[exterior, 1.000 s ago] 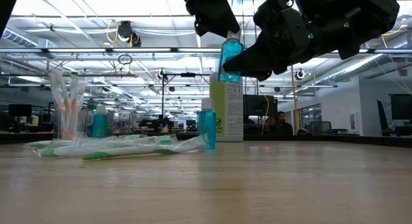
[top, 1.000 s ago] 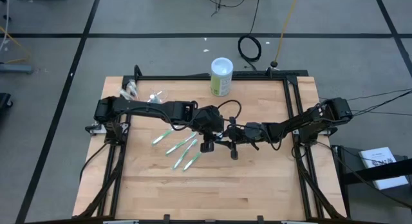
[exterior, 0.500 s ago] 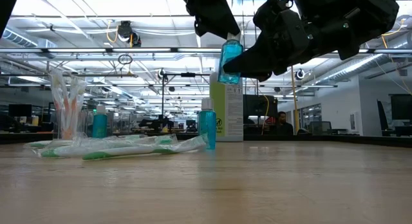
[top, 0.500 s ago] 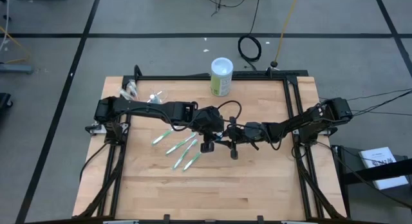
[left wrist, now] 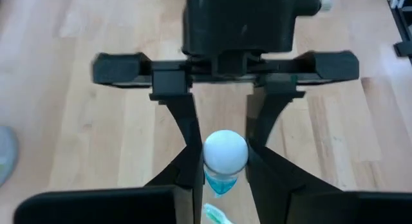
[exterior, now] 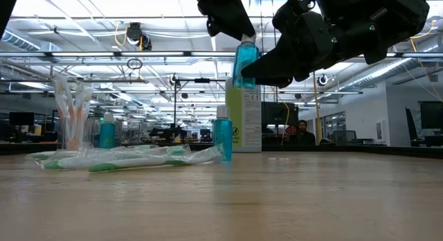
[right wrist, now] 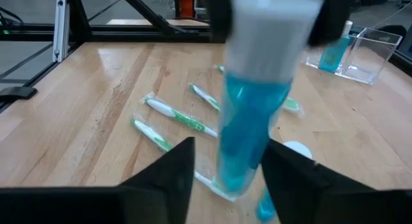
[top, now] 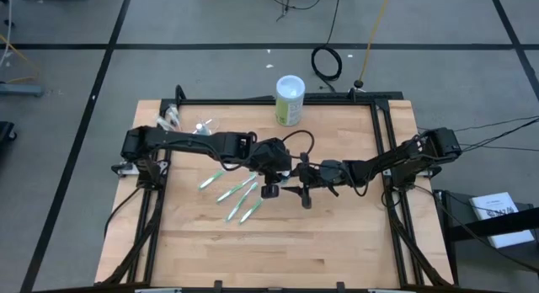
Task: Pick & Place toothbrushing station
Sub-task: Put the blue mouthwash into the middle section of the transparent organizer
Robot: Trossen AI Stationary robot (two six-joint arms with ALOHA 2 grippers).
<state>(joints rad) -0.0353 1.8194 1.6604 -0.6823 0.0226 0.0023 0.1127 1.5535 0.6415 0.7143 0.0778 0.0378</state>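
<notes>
My left gripper is shut on a small teal tube with a white cap, held up over the table's middle. My right gripper is open. Its fingers stand on either side of the tube's lower end, and I cannot tell whether they touch it. A second teal tube stands upright on the table below. Several wrapped green-and-white toothbrushes lie flat on the wood beside it. The clear cup stands at the far left with a teal tube inside. Pinkish toothbrushes stand by it. My left gripper pinches the tube's white cap between its two fingers. The fingers come from above and point down. The tube hangs upright below them, cap up, clear of the table.
A bigger green-and-white canister stands at the table's far edge. A black metal frame runs along the table's sides. The near half of the table is bare wood.
</notes>
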